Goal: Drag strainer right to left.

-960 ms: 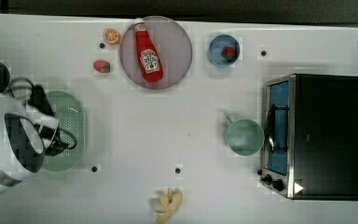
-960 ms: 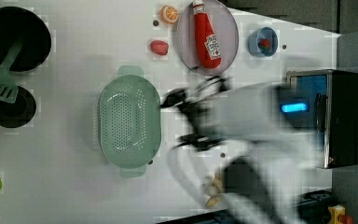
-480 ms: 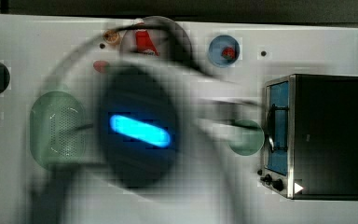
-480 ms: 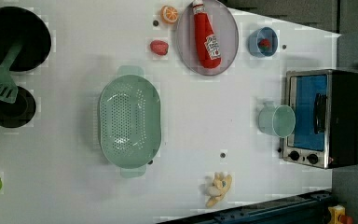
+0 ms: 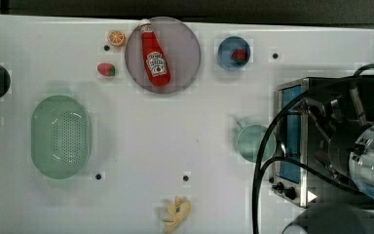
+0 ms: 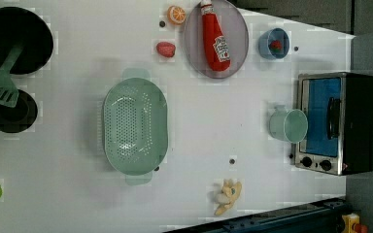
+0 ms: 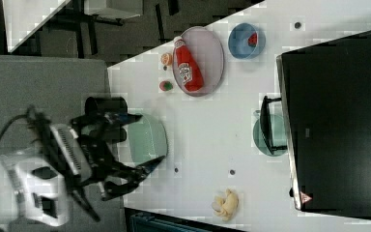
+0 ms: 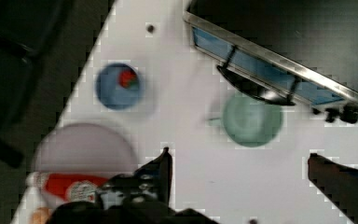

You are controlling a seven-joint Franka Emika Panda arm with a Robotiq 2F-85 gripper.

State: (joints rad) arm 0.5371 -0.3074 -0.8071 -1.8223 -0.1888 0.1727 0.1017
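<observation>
Top view: the strainer lies at the left of the frame on the white desk, nothing touching it. A ketchup bottle rests on a greyish-purple plate at upper centre, with an orange slice and a strawberry to the plate's left. The arm's body sits at the lower right over the toaster oven, beside a green mug

Left view: the strainer sits left of centre, well apart from the mug and oven at the right. A banana lies at the lower centre

Right view: the tool shows at the lower left with its fingers spread wide, the strainer seen between them

Wrist view: the tool stands wide open, pinching nothing, with one dark finger beside the plate. A blue bowl holding a small red thing lies above the plate, and the mug sits just before the oven door
</observation>
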